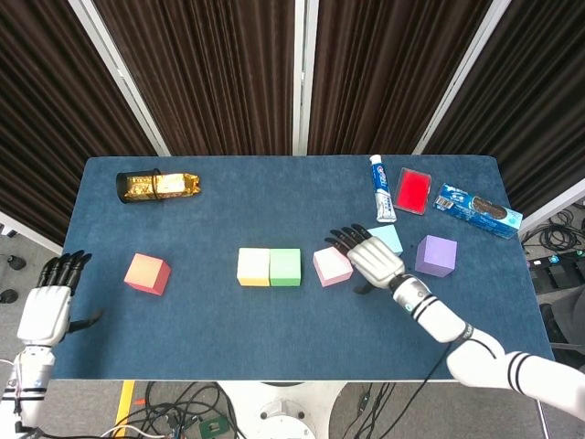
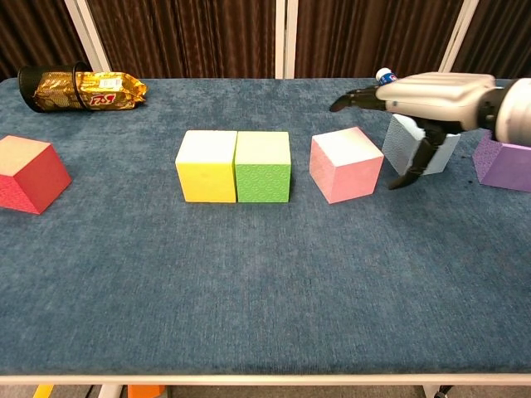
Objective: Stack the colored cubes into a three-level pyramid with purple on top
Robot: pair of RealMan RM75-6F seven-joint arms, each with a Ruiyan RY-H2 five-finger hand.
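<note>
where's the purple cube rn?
The purple cube sits on the table's right side in the head view, just right of the light blue cube and the right hand, in front of the blue snack packet; nothing touches it.

yellow cube (image 1: 253,266), green cube (image 1: 285,267), purple cube (image 1: 436,255)

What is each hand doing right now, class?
Left hand: open, holding nothing, off the table's left edge.
Right hand: open, holding nothing, just right of the pink cube.
</note>
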